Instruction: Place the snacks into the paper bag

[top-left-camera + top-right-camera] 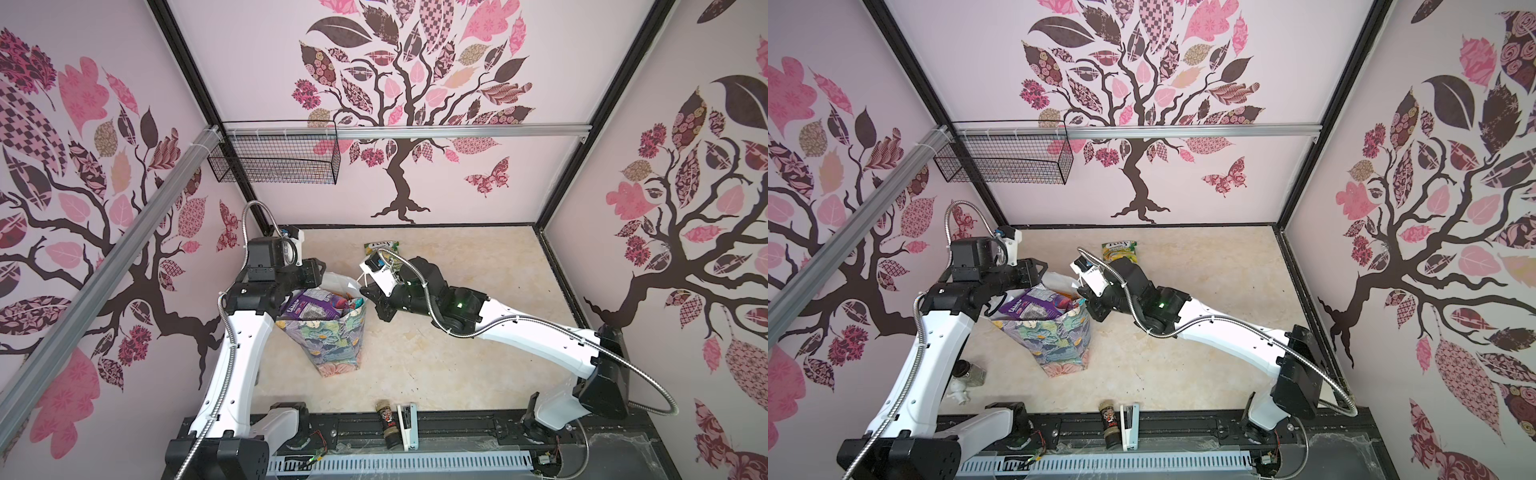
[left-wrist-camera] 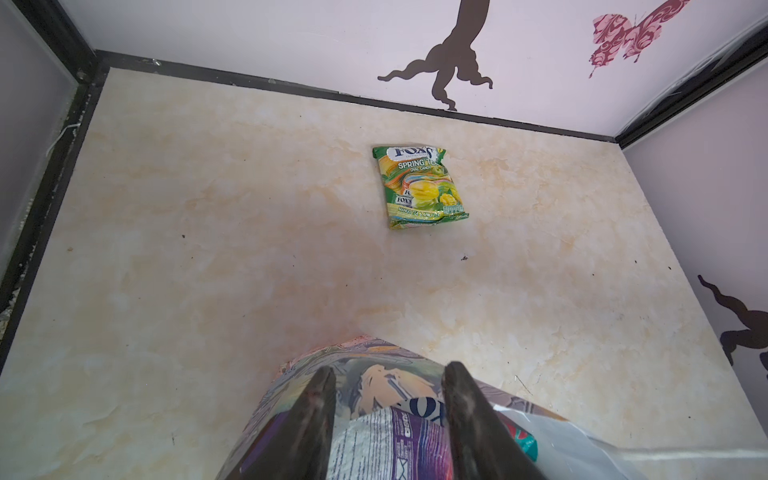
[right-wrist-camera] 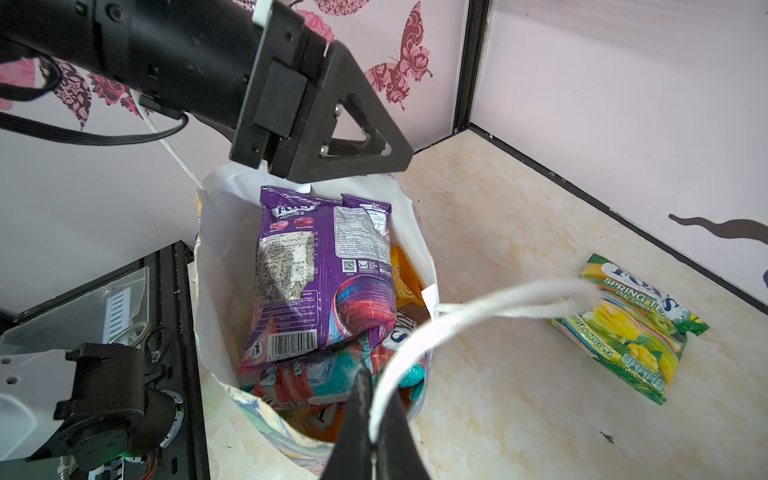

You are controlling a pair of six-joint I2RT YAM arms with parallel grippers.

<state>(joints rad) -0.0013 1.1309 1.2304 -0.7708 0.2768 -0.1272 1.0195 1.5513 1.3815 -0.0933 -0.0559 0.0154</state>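
Note:
The floral paper bag (image 1: 337, 345) (image 1: 1061, 347) stands on the left part of the table, mouth open, with several snacks inside. A purple packet (image 1: 309, 305) (image 3: 316, 266) lies on top, over teal and orange ones. My left gripper (image 2: 390, 370) (image 1: 316, 269) hovers just over the bag's mouth, open, its jaws either side of the purple packet (image 2: 386, 444) and not pinching it. My right gripper (image 3: 376, 386) (image 1: 368, 291) is shut on the bag's white cord handle (image 3: 498, 303) and holds that side up. One green-yellow packet (image 1: 381, 248) (image 2: 419, 187) (image 3: 636, 328) lies flat on the table behind the bag.
A dark spice jar (image 1: 387, 424) and a white stapler (image 1: 406, 426) lie at the front edge. A black wire basket (image 1: 274, 156) hangs on the back rail. A small jar (image 1: 971, 374) sits by the left arm's base. Walls close in on three sides.

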